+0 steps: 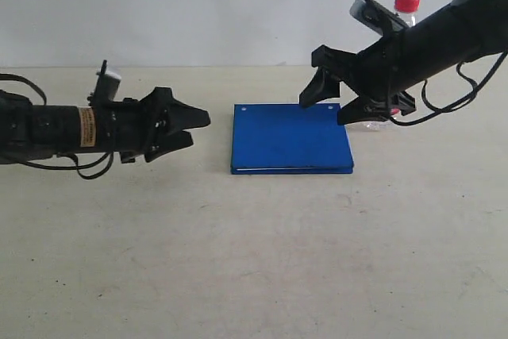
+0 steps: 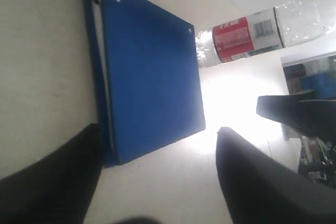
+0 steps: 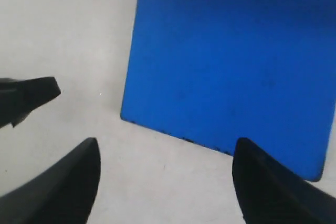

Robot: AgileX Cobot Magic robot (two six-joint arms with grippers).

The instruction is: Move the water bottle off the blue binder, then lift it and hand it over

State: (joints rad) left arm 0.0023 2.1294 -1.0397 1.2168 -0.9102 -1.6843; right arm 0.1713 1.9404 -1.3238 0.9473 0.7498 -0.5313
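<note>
No legible text anywhere. Water bottle [image 2: 265,24]: label [image 2: 247,38] round middle, red part with white characters, white part with fine dark print, all too blurred to read. Left arm [image 1: 40,129]: small orange-yellow sticker [image 1: 87,127] with dark print, too small to read.

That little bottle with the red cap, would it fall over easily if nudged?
Probably. The water bottle stands cap up on the table beside the blue binder, tall for its narrow base, so a high push would likely tip it. Being round, it might then roll. Its clear plastic looks thin, so a hard squeeze may dent it.
</note>
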